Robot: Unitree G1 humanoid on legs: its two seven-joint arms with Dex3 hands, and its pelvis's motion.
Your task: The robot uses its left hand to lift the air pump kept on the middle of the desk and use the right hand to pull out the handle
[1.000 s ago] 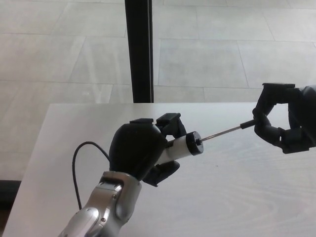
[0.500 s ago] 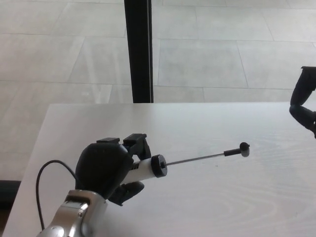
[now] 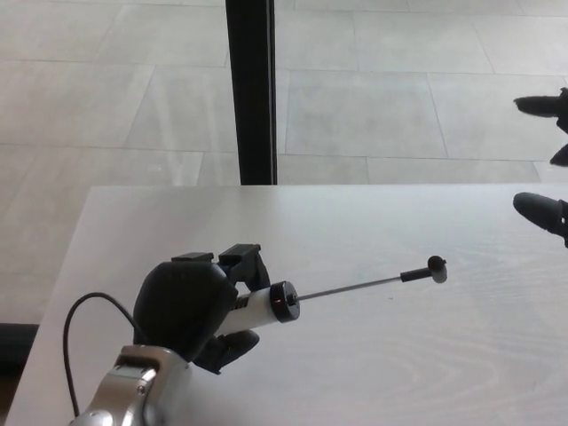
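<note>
Task looks basically done tbh. Air pump (image 3: 266, 306) gripped in left hand (image 3: 191, 306), held at desk (image 3: 426, 373) 8 o'clock. Handle (image 3: 428, 270) pulled fully out toward 3 o'clock. Right hand (image 3: 546, 160) released, fingers spread, parked at 2 o'clock. Nothing much left.

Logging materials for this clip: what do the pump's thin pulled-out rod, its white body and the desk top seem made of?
The thin grey rod looks like bare metal: slim, straight, faintly shiny. The white cylindrical pump body, held in the left hand, seems smooth plastic with a black end cap. The pale desk top shows faint grain, probably whitewashed wood or laminate.
</note>
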